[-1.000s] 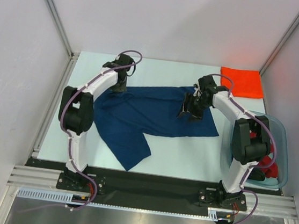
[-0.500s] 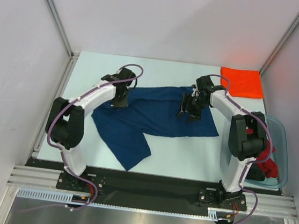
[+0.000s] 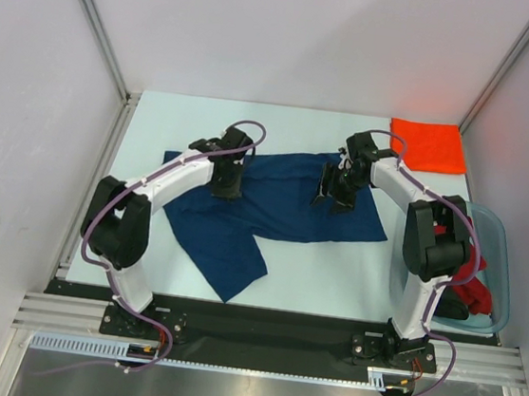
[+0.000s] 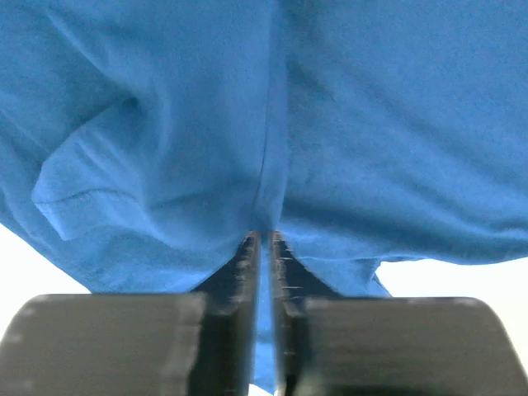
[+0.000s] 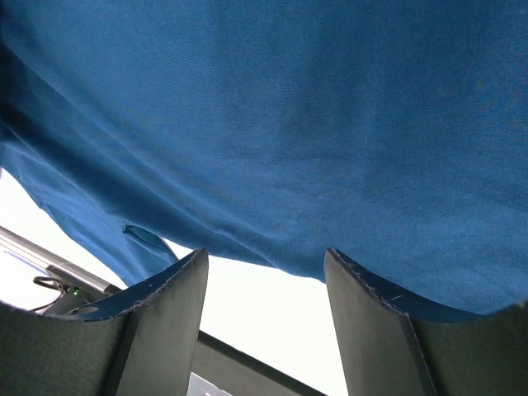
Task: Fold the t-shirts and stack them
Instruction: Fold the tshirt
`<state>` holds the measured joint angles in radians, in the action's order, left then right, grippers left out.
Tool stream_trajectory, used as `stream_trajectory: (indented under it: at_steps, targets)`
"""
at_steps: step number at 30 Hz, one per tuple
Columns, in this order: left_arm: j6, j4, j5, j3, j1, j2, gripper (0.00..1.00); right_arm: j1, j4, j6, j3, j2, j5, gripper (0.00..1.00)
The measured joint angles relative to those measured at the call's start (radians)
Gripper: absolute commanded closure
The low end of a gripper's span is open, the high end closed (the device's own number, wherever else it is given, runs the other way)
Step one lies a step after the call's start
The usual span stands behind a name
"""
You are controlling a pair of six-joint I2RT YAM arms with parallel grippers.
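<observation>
Since the left gripper (image 3: 228,186) has travelled over the last second from the far-left corner of the navy t-shirt (image 3: 273,204) inward toward its middle, this entry records a fold in progress, not a finished one.

Item 1, navy t-shirt: lies spread on the table (image 3: 332,273), one flap reaching toward the arm bases. Its left outline has not shifted with the gripper's travel. No print shows on the upper face.

Item 2, left gripper: the wrist view shows its fingers (image 4: 247,264) drawn almost together on a raised ridge of the shirt's cloth, with a thin strip of blue between them. Judgement: the pinch is holding, though possibly about to ease.

Item 3, right gripper (image 3: 335,195): sits over the right part of the navy t-shirt, hardly moved. Its fingers (image 5: 165,297) stand apart with nothing between them; bare table shows through the gap.

Item 4, orange t-shirt (image 3: 428,145): folded square, beyond the navy shirt's far-right corner and apart from it, unchanged.

Item 5, clear plastic tub (image 3: 503,283): right of the navy shirt, red (image 3: 478,294) and dark cloth inside.

Meaning for the task: the left side is probably being readied for a first fold. One shirt appears done, one is in hand, and the tub's contents wait.
</observation>
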<state>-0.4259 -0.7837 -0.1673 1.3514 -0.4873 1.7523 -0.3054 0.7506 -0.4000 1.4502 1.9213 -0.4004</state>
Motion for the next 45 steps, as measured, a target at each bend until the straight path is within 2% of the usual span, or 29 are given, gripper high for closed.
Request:
stream_trajectory:
  at_steps: [1,8,12,16,18,20,24,27,33,40,45]
  targets:
    - [-0.003,0.001,0.003,-0.001,-0.003,0.0,0.67,0.0,0.0,0.0,0.0,0.0,0.0,0.36]
    - [0.0,0.006,-0.019,-0.021,0.004,-0.037,0.44,0.004,0.002,0.0,0.013,0.019,0.003,0.36]
    - [0.018,0.025,-0.014,-0.021,0.058,-0.122,0.43,0.006,0.011,0.001,0.063,0.057,0.022,0.35]
    - [0.037,0.081,0.005,-0.021,0.203,-0.15,0.44,0.024,0.006,-0.001,0.159,0.1,0.073,0.35]
    - [0.042,0.116,0.016,-0.022,0.276,-0.139,0.43,0.046,0.0,-0.01,0.239,0.137,0.101,0.34]
    - [0.043,0.149,0.018,-0.022,0.328,-0.121,0.38,0.072,-0.014,-0.015,0.323,0.18,0.14,0.32]
    - [0.052,0.204,0.018,-0.01,0.382,-0.05,0.31,0.143,-0.059,-0.018,0.47,0.266,0.207,0.27]
    - [0.063,0.243,0.023,-0.01,0.411,-0.011,0.29,0.196,-0.079,-0.006,0.568,0.332,0.239,0.23]
    - [0.076,0.304,0.045,0.001,0.513,0.066,0.29,0.262,-0.086,0.044,0.738,0.465,0.266,0.25]
    - [0.098,0.305,0.08,0.092,0.588,0.186,0.27,0.254,-0.091,0.074,0.756,0.529,0.229,0.3]
    - [0.108,0.313,0.129,0.172,0.604,0.274,0.3,0.249,-0.097,0.103,0.756,0.536,0.204,0.32]
